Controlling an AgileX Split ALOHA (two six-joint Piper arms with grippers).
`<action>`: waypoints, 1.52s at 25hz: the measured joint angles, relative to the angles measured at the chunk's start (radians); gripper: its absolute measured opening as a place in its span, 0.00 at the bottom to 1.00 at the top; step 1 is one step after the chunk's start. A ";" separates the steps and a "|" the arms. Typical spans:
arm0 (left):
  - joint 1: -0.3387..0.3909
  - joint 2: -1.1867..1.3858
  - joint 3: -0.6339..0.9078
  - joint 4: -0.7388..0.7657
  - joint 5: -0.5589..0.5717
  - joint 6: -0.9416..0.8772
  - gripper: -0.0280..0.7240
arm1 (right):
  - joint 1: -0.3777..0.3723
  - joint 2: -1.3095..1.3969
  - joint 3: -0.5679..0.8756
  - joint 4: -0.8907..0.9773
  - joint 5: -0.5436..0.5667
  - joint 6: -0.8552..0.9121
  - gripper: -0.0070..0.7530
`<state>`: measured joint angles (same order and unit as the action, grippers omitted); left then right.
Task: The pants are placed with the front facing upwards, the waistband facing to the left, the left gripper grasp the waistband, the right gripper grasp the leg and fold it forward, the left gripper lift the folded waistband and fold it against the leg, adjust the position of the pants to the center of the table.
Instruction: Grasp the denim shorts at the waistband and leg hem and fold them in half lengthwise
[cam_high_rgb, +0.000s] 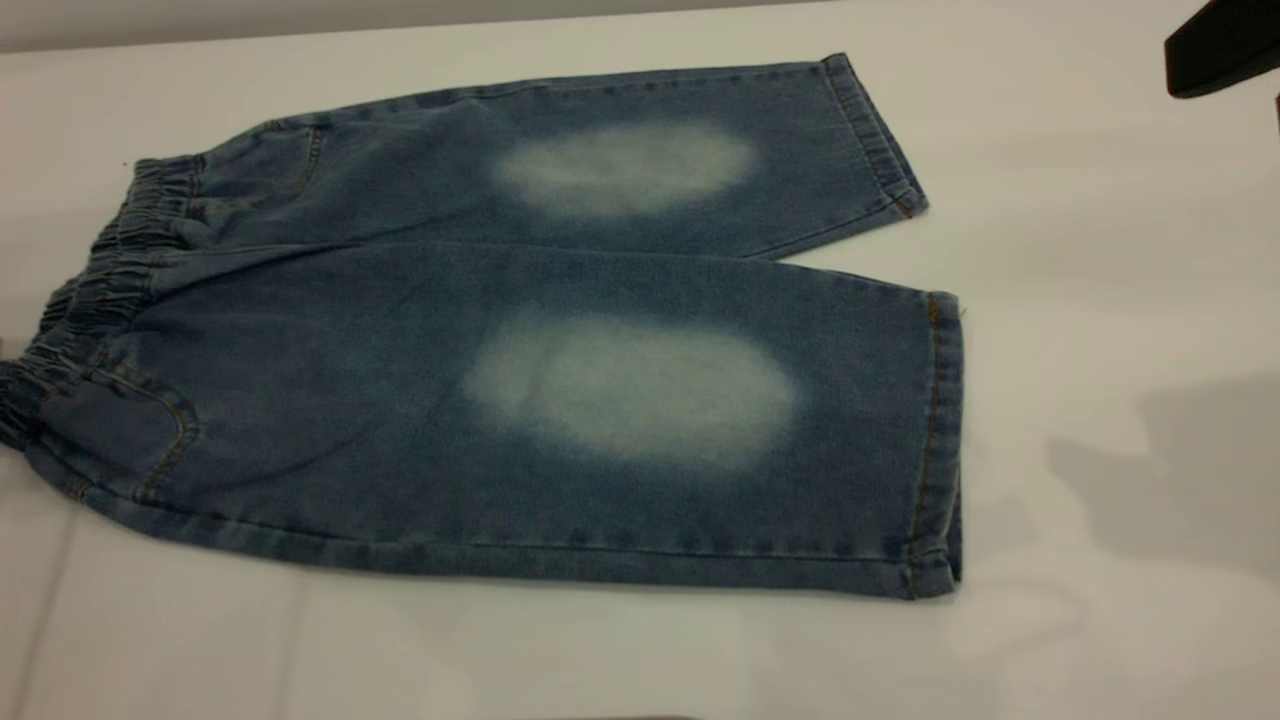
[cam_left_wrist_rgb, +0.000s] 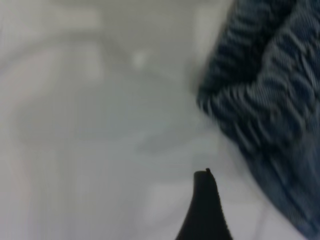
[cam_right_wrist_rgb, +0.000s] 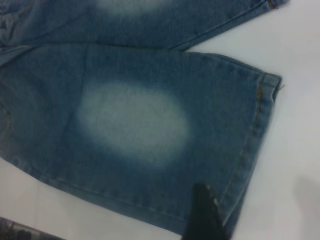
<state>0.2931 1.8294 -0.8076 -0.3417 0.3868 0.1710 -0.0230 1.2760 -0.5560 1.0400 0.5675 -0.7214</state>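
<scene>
We see the desk (cam_high_rgb: 1100, 600), a broad pale surface, carrying everything. On it the pants (cam_high_rgb: 560, 330) lie flat and unfolded, front up, both faded ovals showing, filling the middle of the exterior view and reaching toward 9 o'clock. The two legs run toward 3 o'clock, hems apart. The waistband (cam_high_rgb: 90, 300), gathered and ruffled, sits at the 9 o'clock end.

The right gripper (cam_right_wrist_rgb: 202, 215) hangs above the nearer leg, close to its hem at roughly 4 o'clock of the pants; only one dark fingertip shows, so we cannot tell how wide it stands, and we see nothing in its hold. A dark part at 1 o'clock of the exterior view is likely that arm. The left gripper (cam_left_wrist_rgb: 206, 210) shows as a single dark tip over bare desk just beside the waistband; its opening is likewise beyond what we can tell, and it does not appear to touch the cloth.

We judge that the first step is in hand: approach, no grasp made, no fold begun. Next, we think the left gripper must close on the waistband and the right on the leg hem, pinching both layers before the forward fold.
</scene>
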 joint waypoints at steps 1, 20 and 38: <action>0.000 0.016 -0.002 -0.006 -0.017 0.005 0.70 | 0.000 0.000 0.000 0.000 0.000 0.000 0.59; -0.026 0.202 -0.044 -0.053 -0.132 0.031 0.69 | 0.000 0.000 0.015 0.007 -0.002 0.000 0.59; -0.101 0.202 -0.056 -0.100 -0.140 0.056 0.12 | 0.099 0.161 0.204 0.348 0.051 -0.141 0.59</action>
<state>0.1923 2.0312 -0.8641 -0.4417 0.2473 0.2273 0.0764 1.4373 -0.3521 1.3877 0.6188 -0.8626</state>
